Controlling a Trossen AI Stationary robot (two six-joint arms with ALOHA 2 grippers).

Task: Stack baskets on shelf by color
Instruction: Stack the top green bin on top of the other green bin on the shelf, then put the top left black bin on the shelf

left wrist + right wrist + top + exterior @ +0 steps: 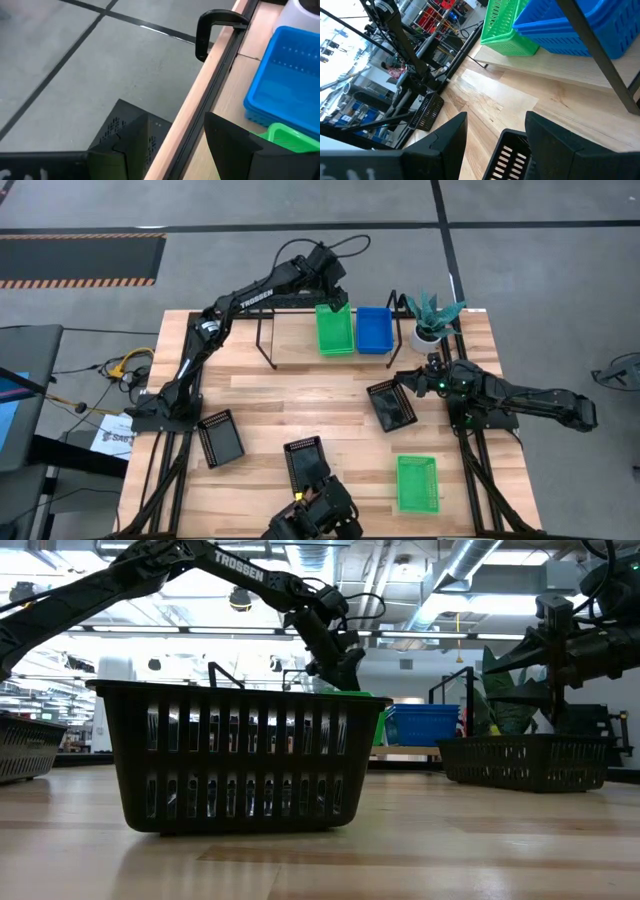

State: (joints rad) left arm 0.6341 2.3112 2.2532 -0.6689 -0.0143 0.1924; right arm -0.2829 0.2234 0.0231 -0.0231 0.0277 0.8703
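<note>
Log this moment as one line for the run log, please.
left gripper: open at green perforated plastic basket on light-wood shelf | right gripper: open over black perforated plastic basket on table | blue plastic basket: on shelf

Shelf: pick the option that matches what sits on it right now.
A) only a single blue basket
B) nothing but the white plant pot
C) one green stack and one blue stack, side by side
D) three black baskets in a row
C: in the high view the shelf carries the green baskets next to the blue baskets; all black baskets lie on the table.
</note>
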